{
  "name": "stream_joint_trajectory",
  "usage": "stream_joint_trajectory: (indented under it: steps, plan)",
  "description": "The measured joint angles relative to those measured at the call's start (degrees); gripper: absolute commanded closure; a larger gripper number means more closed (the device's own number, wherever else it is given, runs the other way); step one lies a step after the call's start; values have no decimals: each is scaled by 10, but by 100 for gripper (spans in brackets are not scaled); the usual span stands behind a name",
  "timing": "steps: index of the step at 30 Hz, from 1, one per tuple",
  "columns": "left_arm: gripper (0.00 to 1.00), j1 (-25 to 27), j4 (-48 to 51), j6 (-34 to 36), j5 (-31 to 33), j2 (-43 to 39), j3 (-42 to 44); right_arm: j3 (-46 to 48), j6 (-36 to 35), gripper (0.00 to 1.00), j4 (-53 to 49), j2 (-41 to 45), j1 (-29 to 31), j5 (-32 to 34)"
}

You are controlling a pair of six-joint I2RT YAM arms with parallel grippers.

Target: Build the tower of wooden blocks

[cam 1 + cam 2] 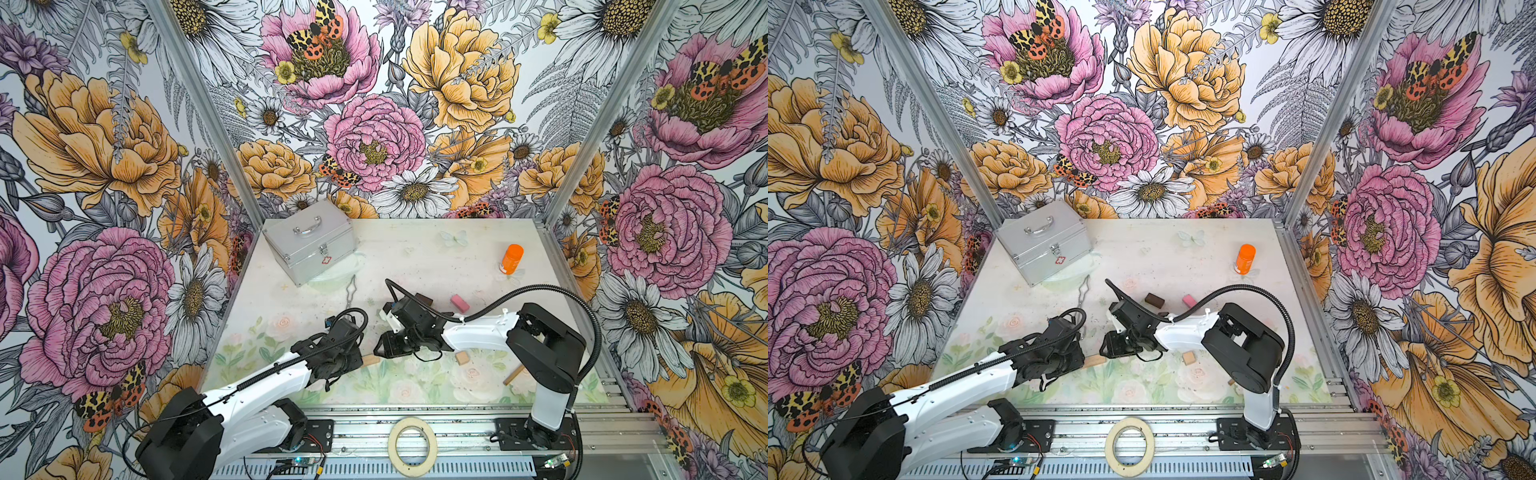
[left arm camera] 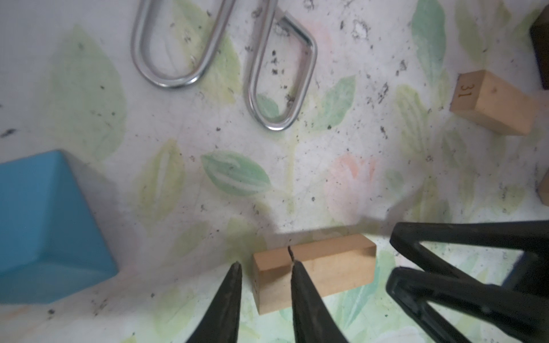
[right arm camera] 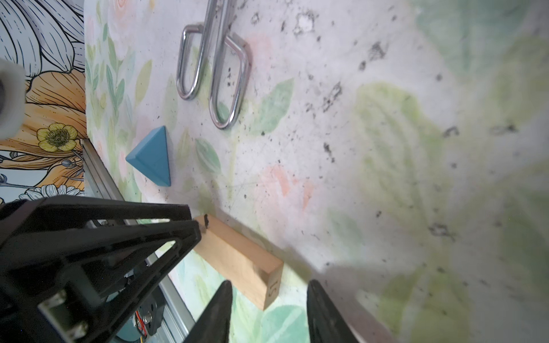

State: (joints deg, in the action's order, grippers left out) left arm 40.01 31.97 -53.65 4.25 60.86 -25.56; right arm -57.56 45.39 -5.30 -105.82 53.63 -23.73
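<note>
Tan bar (image 2: 335, 267) — one, lying between left claw (image 2: 266, 265), spread, and right claw (image 3: 269, 282), spread.

White-black arms (image 1: 266, 376), seemingly ribbed cables (image 1: 540, 286).

Tan bar (image 2: 315, 268), blue block (image 2: 50, 228), pink bar (image 1: 459, 303), dark brown bar (image 1: 1153, 299) seen; tabletop (image 1: 424, 266) printed with pale flowers, leaves.

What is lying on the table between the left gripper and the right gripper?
A tan wood bar lies flat there, reaching from the left gripper to the right gripper. Both wrist views show it clearly.
</note>
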Motion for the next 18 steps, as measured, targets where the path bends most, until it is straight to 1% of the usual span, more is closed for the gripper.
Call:
stream_joint_trajectory:
  steps: [3, 9, 18]
  plan:
    - [69, 0, -5, 0, -5, 0, 4, 0, 0, 58, 0, 0, 3, -2]
    - [70, 0, -25, 0, -12, 8, 6, 0, 2, 62, 0, 0, 5, -3]
    - [72, 0, -46, 0, -22, 13, 10, 0, 6, 66, 0, -6, 9, -5]
